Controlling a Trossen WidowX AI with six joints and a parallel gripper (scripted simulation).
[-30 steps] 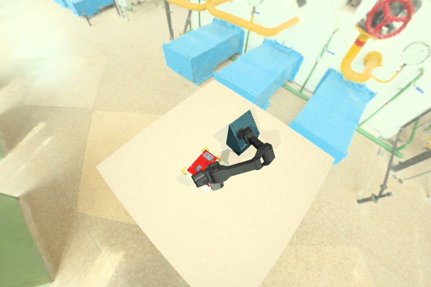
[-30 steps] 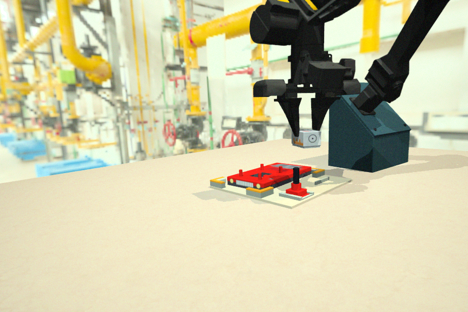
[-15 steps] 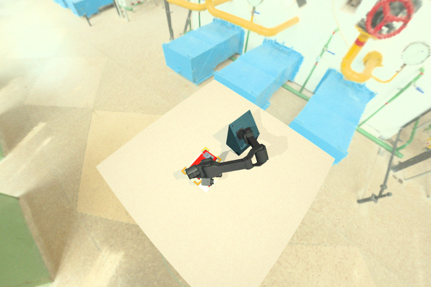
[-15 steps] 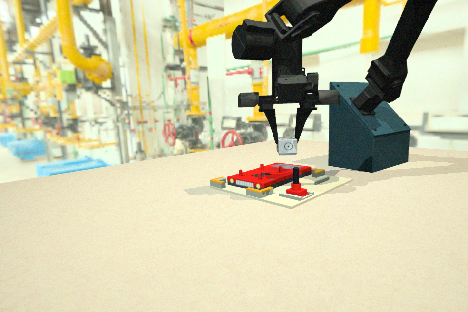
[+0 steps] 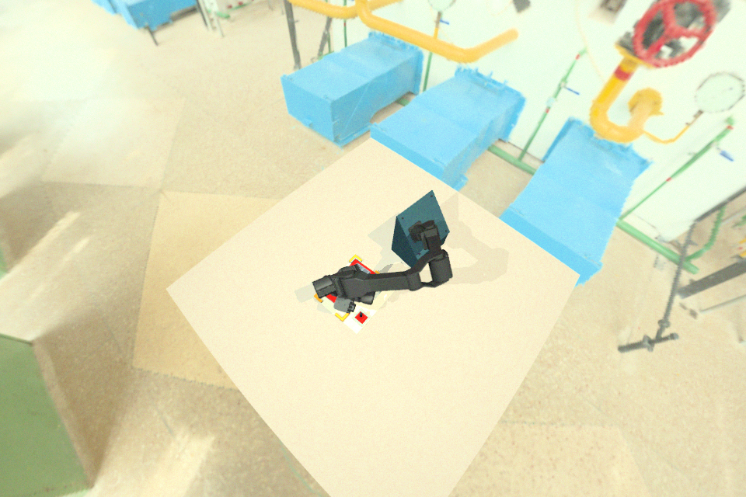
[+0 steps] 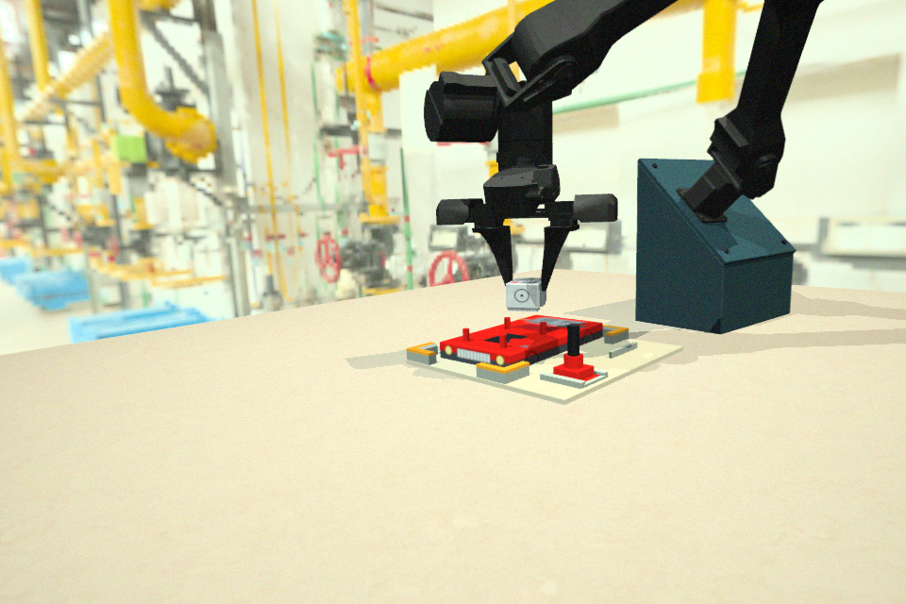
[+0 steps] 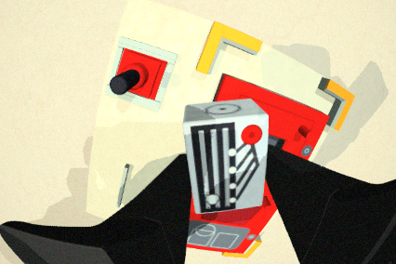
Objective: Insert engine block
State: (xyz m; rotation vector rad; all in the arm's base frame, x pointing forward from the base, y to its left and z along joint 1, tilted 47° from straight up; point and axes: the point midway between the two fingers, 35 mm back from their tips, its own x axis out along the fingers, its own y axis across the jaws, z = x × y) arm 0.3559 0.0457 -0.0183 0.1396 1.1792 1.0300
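Observation:
My gripper (image 6: 528,284) (image 7: 225,157) is shut on the grey engine block (image 6: 523,297) (image 7: 251,185), one finger on each side. The block looks level and hangs above the red car body (image 6: 478,343) (image 7: 242,89), with a visible gap in the exterior view. Its top shows black stripes and a red disc. The dark opening (image 6: 516,337) lies in the middle of the car body, below the block; in the wrist view the block covers most of it. The slot side and the rib cannot be made out. In the top view the arm hides the block.
The car body lies on a pale plate (image 6: 657,353) (image 7: 139,22) between yellow corner pieces (image 6: 502,369) (image 7: 214,47). Several thin red pegs (image 6: 466,333) stand up from the car. A red piece with a black upright handle (image 6: 574,342) (image 7: 125,82) stands beside it. A dark blue pedestal (image 5: 406,234) (image 6: 675,277) carries the arm.

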